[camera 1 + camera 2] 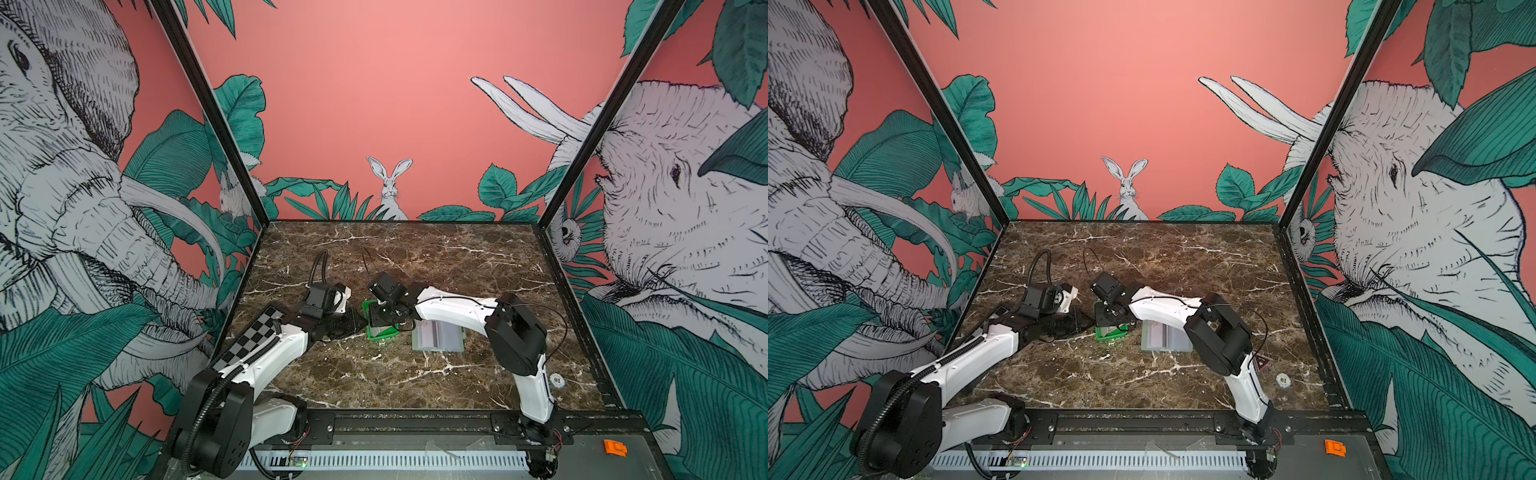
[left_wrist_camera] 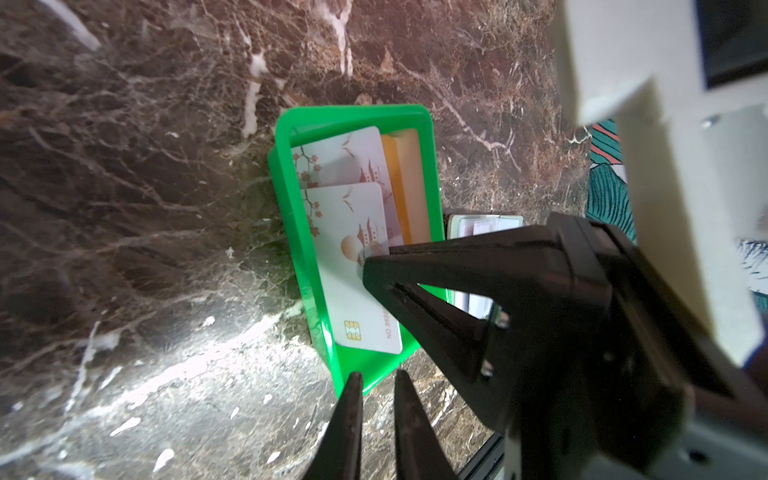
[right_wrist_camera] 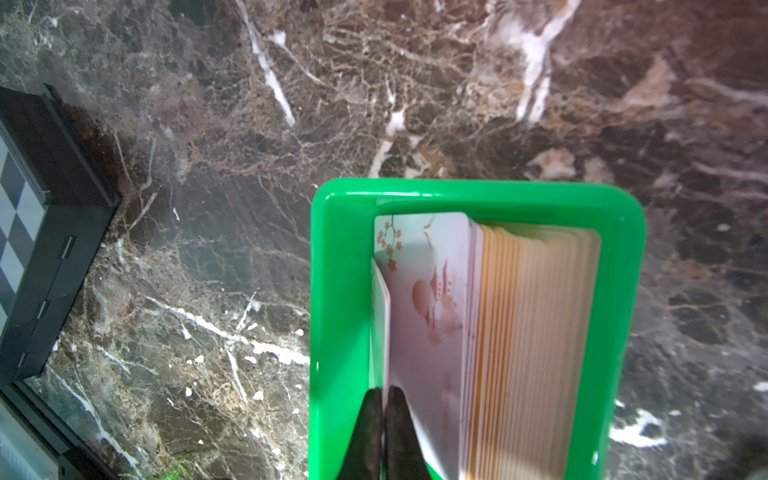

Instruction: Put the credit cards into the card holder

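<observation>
The credit cards stand on edge in a bright green tray (image 3: 478,191), a stack (image 3: 519,332) with pale flowered faces and tan-orange edges. My right gripper (image 3: 384,392) reaches into the tray and is shut on the front card (image 3: 380,316), which stands apart from the stack. The left wrist view shows that same card (image 2: 345,249) pinched by the right gripper (image 2: 376,259). My left gripper (image 2: 377,376) has its fingers a narrow gap apart, tips in the air just off the tray's (image 2: 353,112) near end wall, with nothing between them. The card holder (image 1: 438,336) (image 1: 1165,336) lies open just right of the tray (image 1: 380,334).
A round white token (image 1: 557,379) lies by the right arm's base. An orange piece (image 1: 615,448) sits on the front ledge. Black frame posts and printed walls close in the marble table (image 1: 374,374) on three sides.
</observation>
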`<act>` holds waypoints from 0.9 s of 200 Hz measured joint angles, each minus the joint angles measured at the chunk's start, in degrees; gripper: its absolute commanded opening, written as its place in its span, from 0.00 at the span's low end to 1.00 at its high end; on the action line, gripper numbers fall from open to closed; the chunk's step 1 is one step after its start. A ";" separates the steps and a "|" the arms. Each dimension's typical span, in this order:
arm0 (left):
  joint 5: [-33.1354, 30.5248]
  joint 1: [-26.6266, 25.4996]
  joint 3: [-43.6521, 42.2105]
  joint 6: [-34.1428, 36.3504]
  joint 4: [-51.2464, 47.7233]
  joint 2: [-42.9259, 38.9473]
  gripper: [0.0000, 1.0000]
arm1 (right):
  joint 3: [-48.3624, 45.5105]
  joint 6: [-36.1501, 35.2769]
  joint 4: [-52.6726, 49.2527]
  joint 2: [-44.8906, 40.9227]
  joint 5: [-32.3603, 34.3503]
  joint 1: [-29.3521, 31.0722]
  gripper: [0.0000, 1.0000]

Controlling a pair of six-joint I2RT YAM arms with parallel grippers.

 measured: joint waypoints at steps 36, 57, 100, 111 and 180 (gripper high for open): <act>0.15 0.00 0.00 -0.17 0.42 0.70 0.18 | -2.62 -0.61 -0.24 -2.69 1.51 -2.01 0.35; 0.22 0.00 0.00 -0.17 0.70 1.09 0.18 | -3.19 -1.68 -0.74 -4.63 2.75 -2.80 0.44; 0.57 -0.02 0.00 -0.15 1.01 1.95 0.18 | -4.04 -5.86 -0.79 -7.61 2.58 -4.35 0.64; 0.59 -0.04 0.00 -0.15 1.07 1.95 0.18 | -4.09 -7.43 -0.76 -7.65 1.36 -4.96 0.70; -0.33 -1.51 2.01 -0.46 2.16 5.01 0.18 | -4.39 -14.19 -1.38 -5.86 -3.34 -7.50 0.74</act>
